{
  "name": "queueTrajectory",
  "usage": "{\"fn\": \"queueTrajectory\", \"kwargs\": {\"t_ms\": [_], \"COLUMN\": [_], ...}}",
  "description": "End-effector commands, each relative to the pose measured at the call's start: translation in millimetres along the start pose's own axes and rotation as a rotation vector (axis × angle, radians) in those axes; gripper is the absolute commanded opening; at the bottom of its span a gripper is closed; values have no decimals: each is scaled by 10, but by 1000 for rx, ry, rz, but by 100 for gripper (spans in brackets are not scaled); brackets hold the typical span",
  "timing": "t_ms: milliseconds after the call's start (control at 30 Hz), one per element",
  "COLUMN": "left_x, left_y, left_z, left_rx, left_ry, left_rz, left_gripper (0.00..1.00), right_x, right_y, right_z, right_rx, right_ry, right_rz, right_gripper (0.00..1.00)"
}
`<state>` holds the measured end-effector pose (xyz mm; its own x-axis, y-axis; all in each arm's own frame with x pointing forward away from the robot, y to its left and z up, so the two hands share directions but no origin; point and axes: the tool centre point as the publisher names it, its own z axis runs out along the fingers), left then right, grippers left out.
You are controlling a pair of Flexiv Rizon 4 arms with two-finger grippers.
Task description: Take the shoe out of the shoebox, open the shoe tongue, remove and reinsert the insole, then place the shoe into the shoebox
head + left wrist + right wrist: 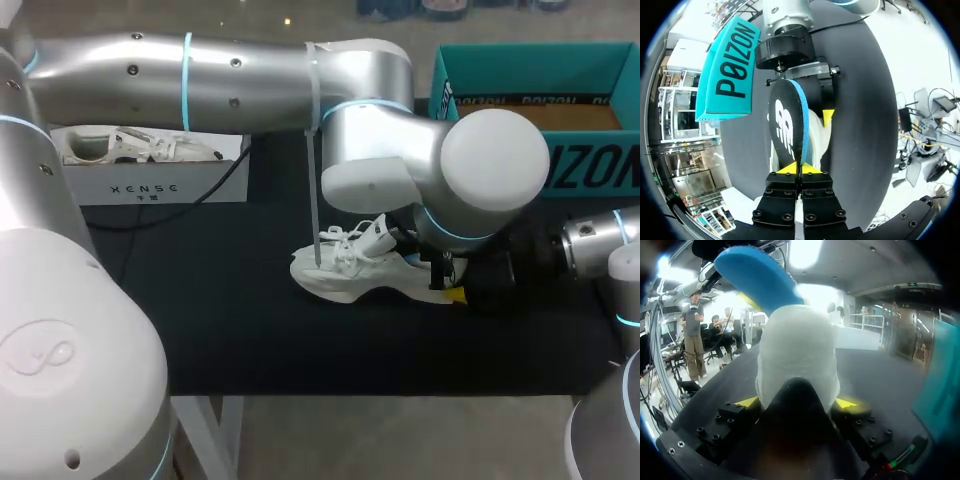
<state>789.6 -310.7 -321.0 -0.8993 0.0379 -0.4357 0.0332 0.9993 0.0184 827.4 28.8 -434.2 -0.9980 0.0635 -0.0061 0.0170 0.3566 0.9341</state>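
Your left gripper (800, 169) pinches the insole (786, 125) tight; your right gripper (797, 402) clamps the white shoe (797, 355) at its heel.

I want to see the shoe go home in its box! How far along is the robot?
Done: the shoe is out of the teal shoebox, on the black mat. In hand: the right jaws hold its heel while the left jaws pinch the blue-and-black insole, which sticks up out of the shoe. Left: seat the insole, then box the shoe.
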Motion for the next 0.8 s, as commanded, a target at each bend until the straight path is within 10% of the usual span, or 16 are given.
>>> {"fn": "queueTrajectory", "kwargs": {"t_ms": [33, 367, 800], "left_x": [-5, -4, 44], "left_y": [3, 64, 84], "left_z": [15, -17, 104], "left_rx": [8, 21, 59], "left_ry": [5, -4, -7], "left_rz": [-5, -25, -42], "left_gripper": [0, 32, 29], "right_x": [-7, -7, -7], "right_y": [-50, -50, -50], "right_z": [45, 45, 45], "right_rx": [2, 2, 2], "right_ry": [-1, -1, -1], "right_rz": [2, 2, 2], "right_gripper": [0, 0, 0]}}
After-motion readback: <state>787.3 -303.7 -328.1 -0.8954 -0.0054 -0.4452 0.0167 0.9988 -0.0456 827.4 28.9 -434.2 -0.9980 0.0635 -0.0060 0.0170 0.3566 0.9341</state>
